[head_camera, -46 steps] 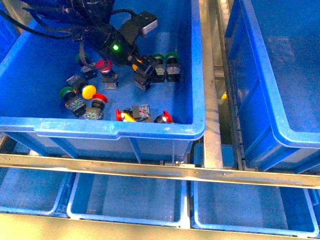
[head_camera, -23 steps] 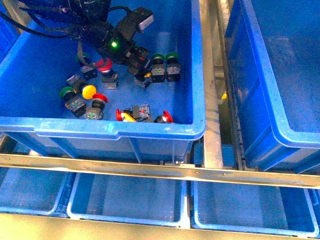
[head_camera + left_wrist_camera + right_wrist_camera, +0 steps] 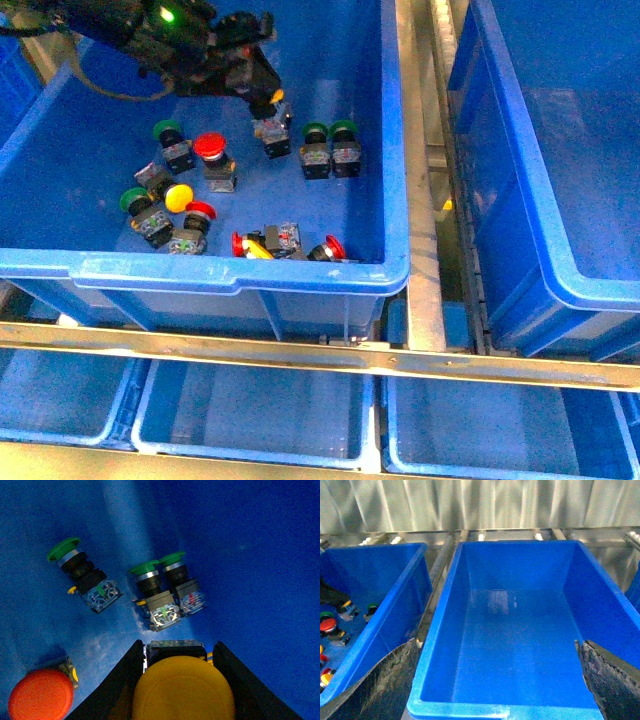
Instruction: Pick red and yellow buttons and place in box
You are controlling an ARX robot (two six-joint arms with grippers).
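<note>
Yellow button (image 3: 183, 690) half cut off at the picture's edge, clamped in the left claw (image 3: 266, 102); right claw (image 3: 497, 677) spread wide, empty

Buttons: four green (image 3: 167, 130), four red (image 3: 208, 146), three yellow (image 3: 178, 197).

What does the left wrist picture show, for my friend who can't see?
The left pincer holds a yellow button between its two jaws inside a blue crate. Three green-capped switches and a red button lie on its floor.
</note>
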